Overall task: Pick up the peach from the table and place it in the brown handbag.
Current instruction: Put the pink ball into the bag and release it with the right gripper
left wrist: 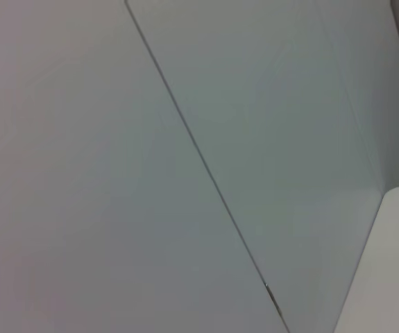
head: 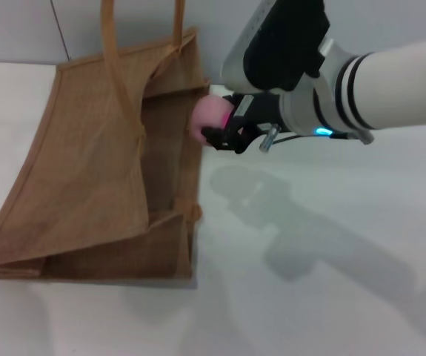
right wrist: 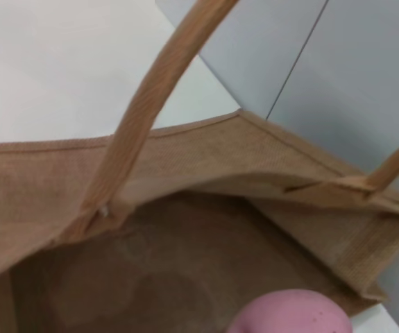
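The brown handbag [head: 94,170] lies open on its side on the white table [head: 309,297] at the left, its two strap handles rising out of view. My right gripper [head: 216,132] is shut on the pale-pink peach [head: 210,116] and holds it in the air at the bag's right rim, in front of the open mouth. In the right wrist view the peach [right wrist: 293,313] shows at the bottom edge, in front of the bag's inside [right wrist: 185,270], with one handle [right wrist: 143,118] crossing in front. My left gripper is out of view; its wrist view shows mostly a grey wall.
A grey wall panel [head: 20,30] runs behind the table. The right arm's shadow [head: 301,237] falls on the tabletop to the right of the bag.
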`<move>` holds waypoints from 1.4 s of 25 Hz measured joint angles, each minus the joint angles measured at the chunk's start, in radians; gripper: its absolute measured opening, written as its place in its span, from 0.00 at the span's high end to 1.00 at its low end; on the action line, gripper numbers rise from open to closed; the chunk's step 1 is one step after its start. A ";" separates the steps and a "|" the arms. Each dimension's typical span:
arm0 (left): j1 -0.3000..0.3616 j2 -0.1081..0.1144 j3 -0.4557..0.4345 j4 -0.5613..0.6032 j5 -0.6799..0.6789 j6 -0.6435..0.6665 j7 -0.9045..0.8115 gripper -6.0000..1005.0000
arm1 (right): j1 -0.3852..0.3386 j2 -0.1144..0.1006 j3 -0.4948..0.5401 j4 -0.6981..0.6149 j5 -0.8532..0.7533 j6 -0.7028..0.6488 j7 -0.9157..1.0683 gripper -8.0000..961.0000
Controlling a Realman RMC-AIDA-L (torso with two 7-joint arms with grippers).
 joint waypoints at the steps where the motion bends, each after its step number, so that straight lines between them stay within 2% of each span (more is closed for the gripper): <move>1: -0.004 0.000 0.000 0.000 -0.001 0.000 0.000 0.92 | 0.002 0.000 -0.006 0.003 0.002 -0.002 0.000 0.43; 7: -0.012 -0.001 0.004 0.000 -0.015 0.003 -0.001 0.92 | 0.034 0.001 -0.044 0.045 0.056 -0.027 -0.013 0.43; 24: -0.009 -0.004 0.161 0.022 -0.081 0.011 -0.033 0.92 | 0.076 0.002 -0.087 0.189 0.224 -0.145 -0.144 0.44; 35: -0.012 -0.008 0.178 0.025 -0.094 0.011 -0.036 0.92 | 0.085 0.008 -0.166 0.217 0.234 -0.269 -0.146 0.44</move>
